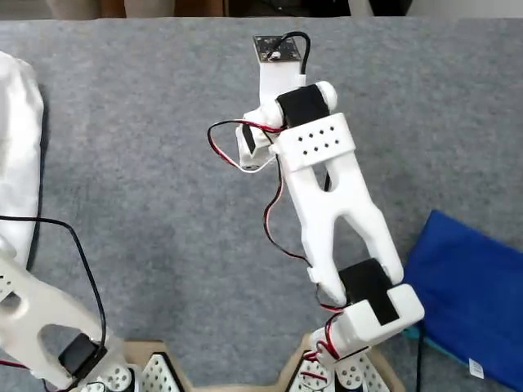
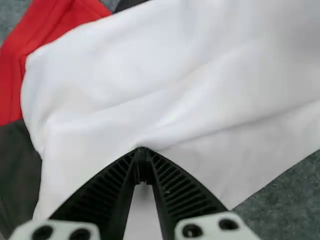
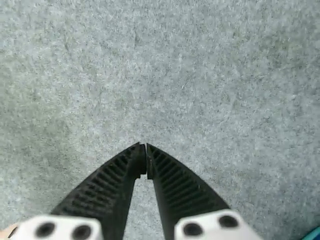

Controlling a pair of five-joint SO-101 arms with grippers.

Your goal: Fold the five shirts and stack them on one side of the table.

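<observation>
1. Shirts, four countable: white [image 1: 18,147], cut off at the table's [image 3: 150,60] left edge, hiding most of red [image 2: 30,60] and dark [image 2: 17,170]; blue [image 1: 470,294] cut off right.
2. Left gripper [image 2: 141,152]: fingers pressed together at white; right gripper [image 3: 145,147]: same, over table.

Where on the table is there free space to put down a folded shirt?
Free: the gray table between the white shirt and the right arm, and the far right part beyond the blue shirt. Crowded: the near edge, around the arm bases.
</observation>
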